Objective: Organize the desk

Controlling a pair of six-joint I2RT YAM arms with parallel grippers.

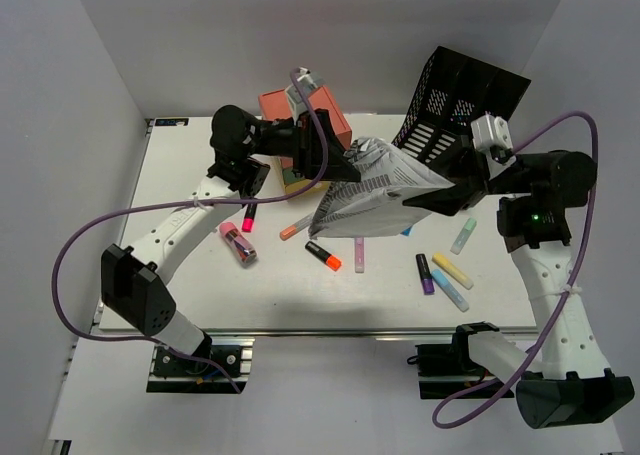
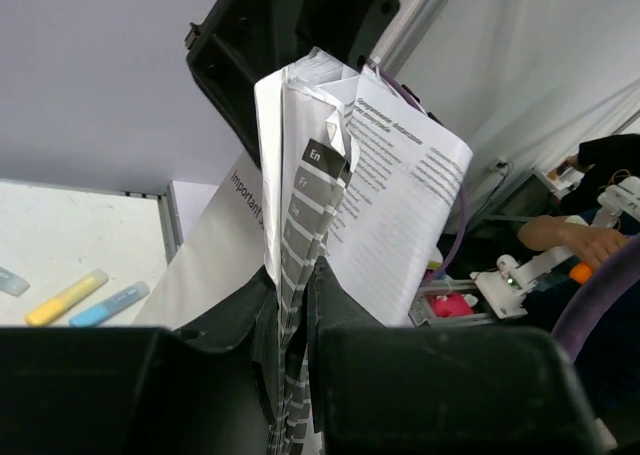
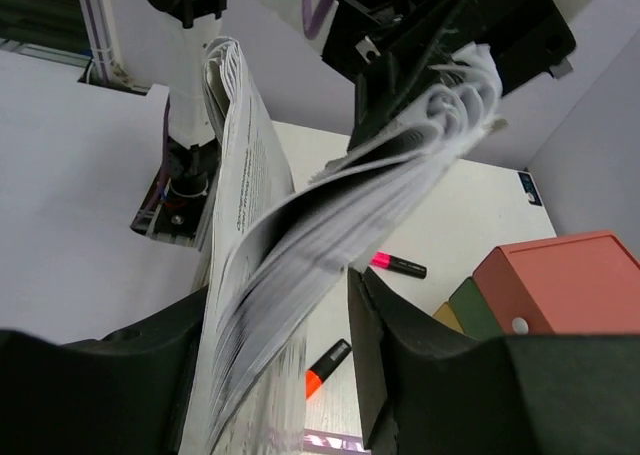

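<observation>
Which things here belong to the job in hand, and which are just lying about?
In hand:
- booklet, clamped by the left gripper and the right gripper, above the desk

Lying about:
- highlighters, scattered on the desk
- black mesh tray, back right
- drawer unit, at the back

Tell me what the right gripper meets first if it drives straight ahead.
The booklet, which the right gripper grips, lies first in line. Beyond it, the left gripper, clamped on the far end, looks next, though depth is unclear.
</observation>
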